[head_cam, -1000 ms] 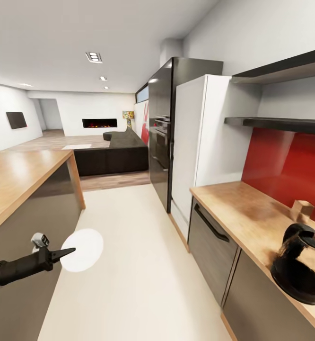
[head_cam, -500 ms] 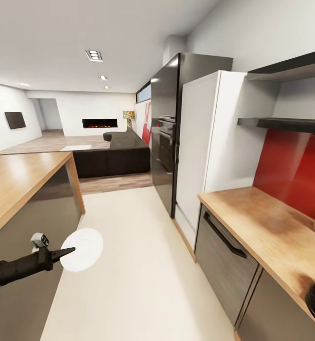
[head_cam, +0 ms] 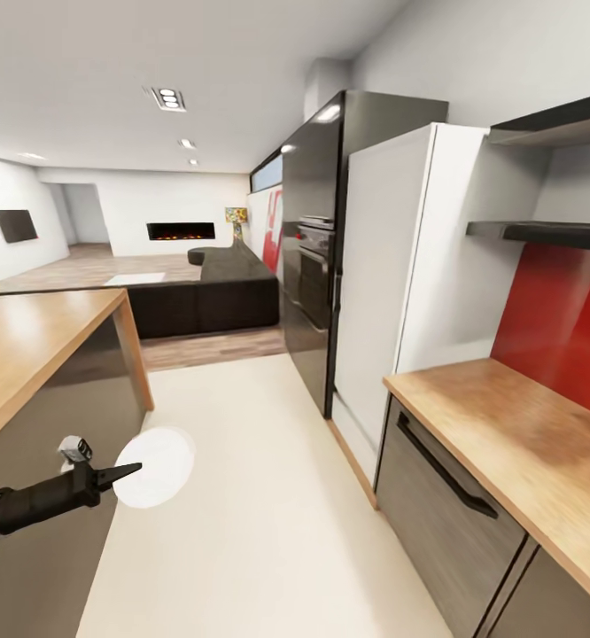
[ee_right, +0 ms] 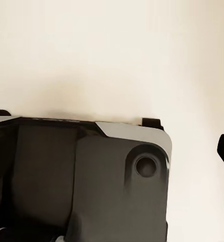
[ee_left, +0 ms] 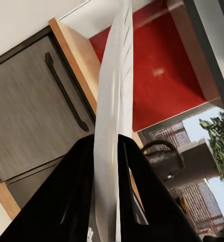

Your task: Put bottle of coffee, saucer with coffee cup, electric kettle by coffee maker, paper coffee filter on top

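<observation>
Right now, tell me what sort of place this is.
An open-plan home kitchen, it seems: a wood-look countertop over grey cabinets, a built-in oven beside a white fridge, and a dark sofa beyond.

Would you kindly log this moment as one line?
phase: in transit | left gripper: shut on flat round white saucer | wood-look countertop: at robot's right

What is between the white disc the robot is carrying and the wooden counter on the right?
In the head view, only bare cream floor separates the saucer, pinched in the left gripper, from the countertop.
</observation>
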{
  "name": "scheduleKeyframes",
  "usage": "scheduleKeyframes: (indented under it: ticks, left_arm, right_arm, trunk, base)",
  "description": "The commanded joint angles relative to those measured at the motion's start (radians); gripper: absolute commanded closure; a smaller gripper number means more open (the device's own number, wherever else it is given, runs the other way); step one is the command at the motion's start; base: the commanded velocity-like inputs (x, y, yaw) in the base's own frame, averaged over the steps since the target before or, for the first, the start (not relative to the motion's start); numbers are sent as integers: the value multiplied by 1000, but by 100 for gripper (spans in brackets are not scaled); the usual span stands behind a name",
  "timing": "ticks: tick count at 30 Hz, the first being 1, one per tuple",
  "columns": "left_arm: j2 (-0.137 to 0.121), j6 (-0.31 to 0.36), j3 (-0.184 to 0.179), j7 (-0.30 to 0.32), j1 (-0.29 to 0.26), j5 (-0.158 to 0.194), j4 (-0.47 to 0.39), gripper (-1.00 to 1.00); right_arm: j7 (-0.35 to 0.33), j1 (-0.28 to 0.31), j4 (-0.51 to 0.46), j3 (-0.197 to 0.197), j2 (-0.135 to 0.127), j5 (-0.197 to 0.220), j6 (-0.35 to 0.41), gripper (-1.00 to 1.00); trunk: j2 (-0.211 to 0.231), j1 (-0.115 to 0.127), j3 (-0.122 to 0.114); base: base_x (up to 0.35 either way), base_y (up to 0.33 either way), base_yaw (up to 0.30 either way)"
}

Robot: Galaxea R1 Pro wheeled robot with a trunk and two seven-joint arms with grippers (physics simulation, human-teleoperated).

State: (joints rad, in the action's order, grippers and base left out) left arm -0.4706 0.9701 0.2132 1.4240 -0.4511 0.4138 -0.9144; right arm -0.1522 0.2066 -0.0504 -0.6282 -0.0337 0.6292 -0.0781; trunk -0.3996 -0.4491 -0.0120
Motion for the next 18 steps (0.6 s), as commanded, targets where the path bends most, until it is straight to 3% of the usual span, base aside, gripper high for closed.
scheduleKeyframes:
  ticks: [1, 18]
  left_arm:
    - [0, 7, 0, 0, 0, 2, 0, 100]
    - [-2, 7, 2, 0, 0, 2, 0, 100]
  right_arm:
    - [-4, 1, 1, -8, 0, 11, -3, -100]
    - [-4, 1, 1, -8, 0, 11, -3, -100]
  trunk:
    - [-1, -1, 0]
    - [-1, -1, 0]
  base:
    - [322, 140, -223]
    - [320, 136, -259]
